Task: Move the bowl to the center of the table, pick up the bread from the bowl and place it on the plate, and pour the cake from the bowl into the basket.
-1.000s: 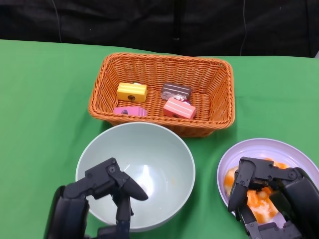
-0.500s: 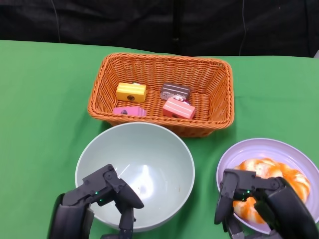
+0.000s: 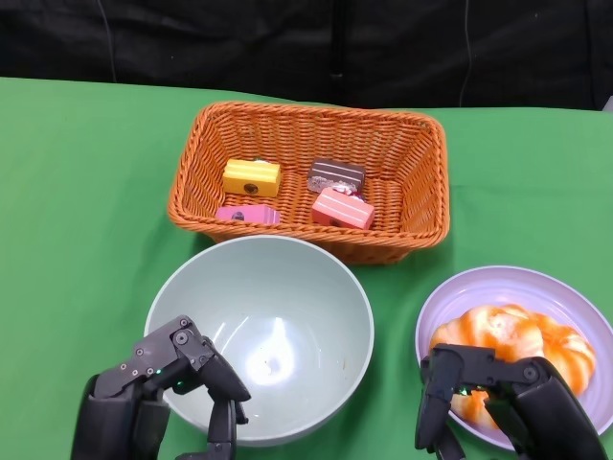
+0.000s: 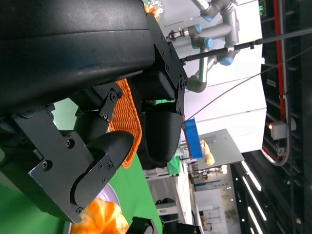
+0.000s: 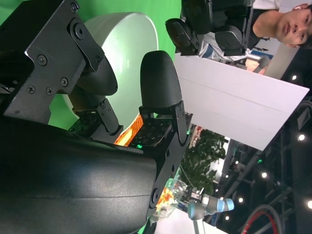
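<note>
The pale green bowl (image 3: 287,297) stands empty in the middle, near the front of the table. An orange-and-white bread (image 3: 508,335) lies on the lavender plate (image 3: 517,280) at the right. Behind the bowl, the orange wicker basket (image 3: 316,113) holds several small cakes, among them a yellow one (image 3: 252,176) and a pink one (image 3: 344,208). My left hand (image 3: 158,402) hovers at the bowl's near left rim, fingers apart and holding nothing. Just in front of the plate, my right hand (image 3: 488,407) is also empty, its fingers loosely bent beside the bread.
Green cloth covers the table, with a dark backdrop behind it. Bare cloth lies to the left of the basket and bowl. The right wrist view shows the bowl (image 5: 129,58) and a person (image 5: 287,24) beyond the table.
My right hand has drawn back off the bread toward the table's near edge, leaving the bread on the plate. My left hand has turned slightly over the bowl's rim.
</note>
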{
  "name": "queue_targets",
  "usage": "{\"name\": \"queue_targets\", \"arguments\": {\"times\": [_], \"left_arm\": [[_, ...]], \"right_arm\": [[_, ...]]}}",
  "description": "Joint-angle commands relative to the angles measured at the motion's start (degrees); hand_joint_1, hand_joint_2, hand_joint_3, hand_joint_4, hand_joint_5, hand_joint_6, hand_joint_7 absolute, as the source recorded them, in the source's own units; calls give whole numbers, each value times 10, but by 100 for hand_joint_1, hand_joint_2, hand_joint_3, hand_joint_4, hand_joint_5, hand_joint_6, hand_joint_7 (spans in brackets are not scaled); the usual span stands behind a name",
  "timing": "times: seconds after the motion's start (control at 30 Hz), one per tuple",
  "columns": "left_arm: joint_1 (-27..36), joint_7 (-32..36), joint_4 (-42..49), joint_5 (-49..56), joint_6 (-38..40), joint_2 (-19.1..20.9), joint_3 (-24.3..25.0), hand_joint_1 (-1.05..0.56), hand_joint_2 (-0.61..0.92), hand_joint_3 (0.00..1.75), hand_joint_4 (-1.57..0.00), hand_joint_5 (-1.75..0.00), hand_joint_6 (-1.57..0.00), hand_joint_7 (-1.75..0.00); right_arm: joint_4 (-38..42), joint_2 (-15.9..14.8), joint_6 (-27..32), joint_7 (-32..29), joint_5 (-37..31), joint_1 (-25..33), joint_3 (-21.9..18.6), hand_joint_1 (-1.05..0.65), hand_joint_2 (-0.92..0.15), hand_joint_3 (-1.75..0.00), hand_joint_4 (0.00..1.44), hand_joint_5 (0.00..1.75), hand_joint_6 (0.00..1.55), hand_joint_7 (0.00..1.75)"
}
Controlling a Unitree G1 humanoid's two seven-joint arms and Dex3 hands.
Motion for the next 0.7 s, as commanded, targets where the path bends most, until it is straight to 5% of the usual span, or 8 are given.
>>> {"name": "queue_targets", "arguments": {"times": [0.03, 0.37, 0.7], "left_arm": [[7, -9, 2, -15, 8, -5, -3, 3, 17, 168, -84, -172, -79, -152], [19, -18, 3, -13, 0, -22, -8, -4, 29, 147, -79, -173, -75, -148], [28, -23, -3, -4, -5, -26, -8, -1, 28, 149, -79, -170, -79, -142]], "right_arm": [[1, -1, -4, -3, 7, -3, -4, 19, -16, -175, 91, 173, 88, 148], [-27, -8, 8, -4, 4, 6, -11, 22, -17, -175, 88, 173, 85, 147], [-34, -11, 3, -2, 7, 14, -10, 16, -17, -175, 90, 172, 87, 145]]}}
